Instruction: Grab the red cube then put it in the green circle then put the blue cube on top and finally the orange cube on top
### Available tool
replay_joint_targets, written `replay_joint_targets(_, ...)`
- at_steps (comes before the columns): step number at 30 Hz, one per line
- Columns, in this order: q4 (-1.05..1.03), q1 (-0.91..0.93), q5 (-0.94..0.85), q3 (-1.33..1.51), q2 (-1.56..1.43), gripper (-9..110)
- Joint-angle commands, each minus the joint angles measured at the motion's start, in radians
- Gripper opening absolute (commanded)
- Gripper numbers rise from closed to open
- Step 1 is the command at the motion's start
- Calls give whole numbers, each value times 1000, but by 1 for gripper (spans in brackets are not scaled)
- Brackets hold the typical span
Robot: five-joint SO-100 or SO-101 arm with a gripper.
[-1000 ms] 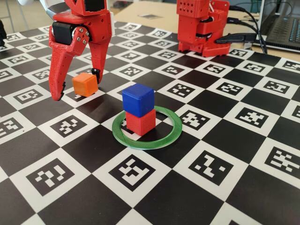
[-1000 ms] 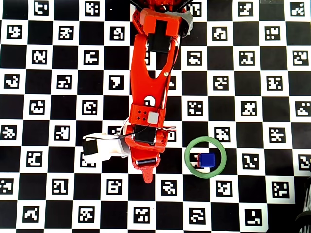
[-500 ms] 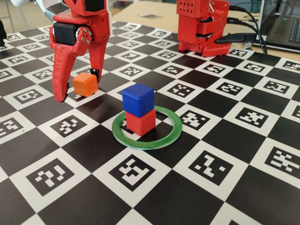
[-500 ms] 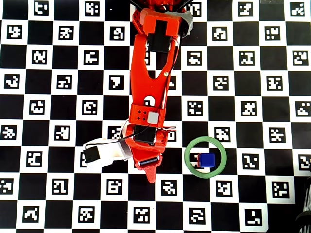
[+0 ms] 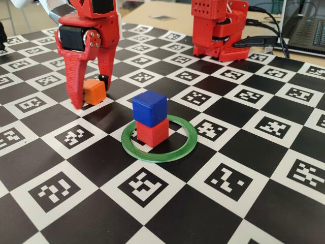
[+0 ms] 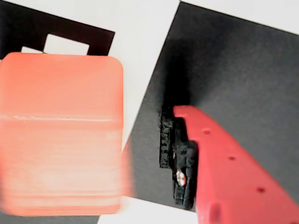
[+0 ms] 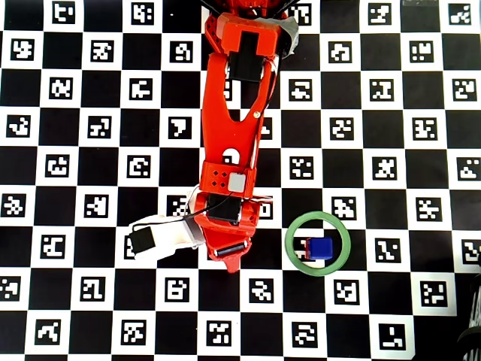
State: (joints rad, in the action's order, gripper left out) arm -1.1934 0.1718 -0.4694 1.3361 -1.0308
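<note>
Closing on the orange cube [image 5: 94,92] is the step in hand: the gripper [image 5: 91,96] stands tip-down on the checkered marker board [image 5: 238,152] with its two red fingers either side of the cube, narrowed round it; the fixed view's left finger looks to touch it, but the wrist view shows a dark gap between the cube [image 6: 60,135] and the other finger's black ribbed pad [image 6: 167,140], so not yet pinching, jaws part-shut with cube between. To do this well I judge: finish the squeeze with the pads flat on opposite faces, not on the rounded edges, keep the cube centred so it doesn't twist, then lift straight up, clear of the stack's height, before moving across. The stack is well apart to the right in the fixed view: the red cube [image 5: 152,132] sits inside the green circle [image 5: 180,150], off-centre toward its left side, with the blue cube [image 5: 149,108] on top, slightly askew, overhanging a little. Placement will need a gentle, squared set-down or the tower may topple. Materials: cubes look matte smooth plastic, rounded edges, equal in size; the ring is thin, flat, finely ridged green plastic with a hollow centre; the fingers are printed red plastic, tapered. In the overhead view the orange cube is hidden under the arm [image 7: 233,135]; ring [image 7: 338,259] and blue cube [image 7: 322,248] show clearly.
</note>
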Motion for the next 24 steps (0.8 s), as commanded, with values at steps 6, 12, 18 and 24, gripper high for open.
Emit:
replay_joint_targets(6,14,-2,9,3,-74,7)
replay_joint_targets(12,-8,-6,21,-2,-100,6)
replay_joint_targets(18,-71,-6,41,-41,-138,5)
replay_joint_targets(24,-245,-15,57,-178,-176,4)
